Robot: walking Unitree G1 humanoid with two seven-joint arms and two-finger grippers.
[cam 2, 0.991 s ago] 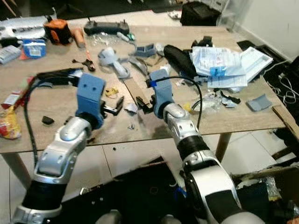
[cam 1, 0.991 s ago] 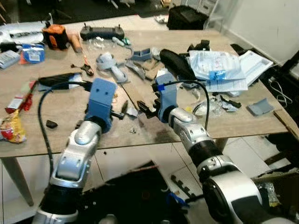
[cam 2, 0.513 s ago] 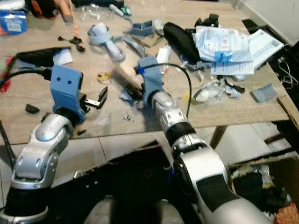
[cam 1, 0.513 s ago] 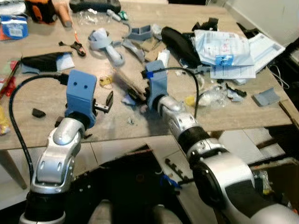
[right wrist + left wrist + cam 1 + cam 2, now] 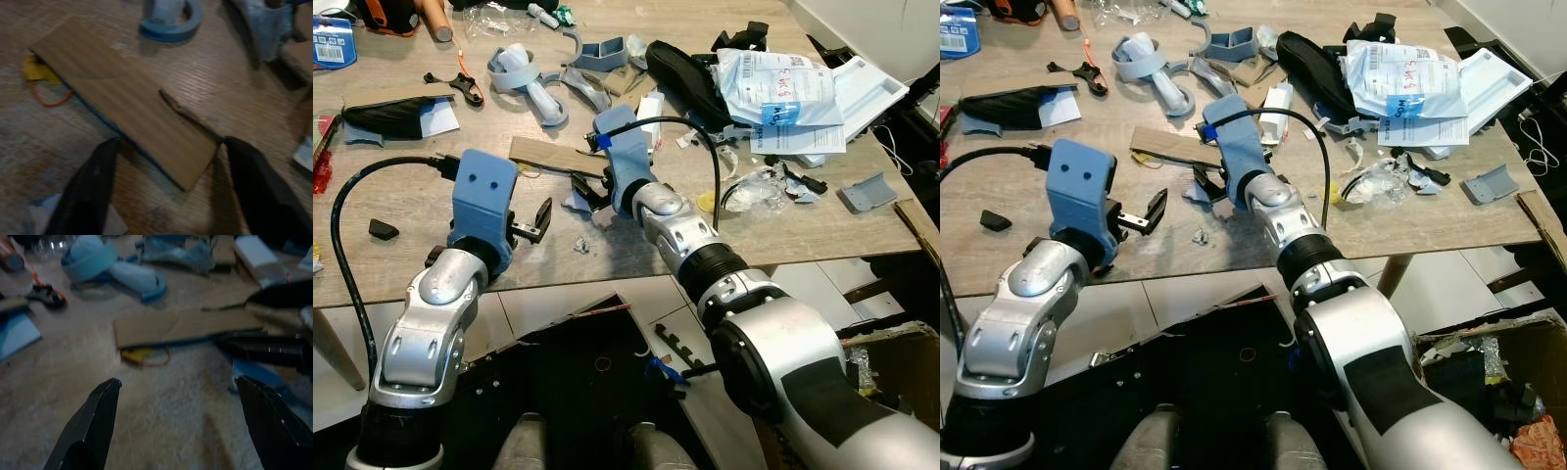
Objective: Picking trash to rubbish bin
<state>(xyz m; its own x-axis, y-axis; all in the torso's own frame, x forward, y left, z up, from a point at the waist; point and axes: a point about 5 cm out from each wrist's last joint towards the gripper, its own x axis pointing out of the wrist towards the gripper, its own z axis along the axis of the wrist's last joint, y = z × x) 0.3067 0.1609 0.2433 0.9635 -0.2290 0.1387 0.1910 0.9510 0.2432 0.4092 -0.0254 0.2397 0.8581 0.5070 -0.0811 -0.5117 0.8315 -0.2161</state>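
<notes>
The right gripper (image 5: 164, 188), fingers spread, straddles the near end of the cardboard strip (image 5: 122, 100) lying flat on the worktop (image 5: 783, 235); it should lower fully before closing, while the left gripper (image 5: 181, 426) waits released beside the strip

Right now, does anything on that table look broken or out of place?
Yes. The flat brown cardboard strip between the right gripper's open jaws has a torn, cracked edge, and the wooden table is strewn with scraps, like the crumpled clear plastic near its edge.

Cluttered wooden table (image 5: 822, 235), tiled floor (image 5: 822, 284)
</notes>
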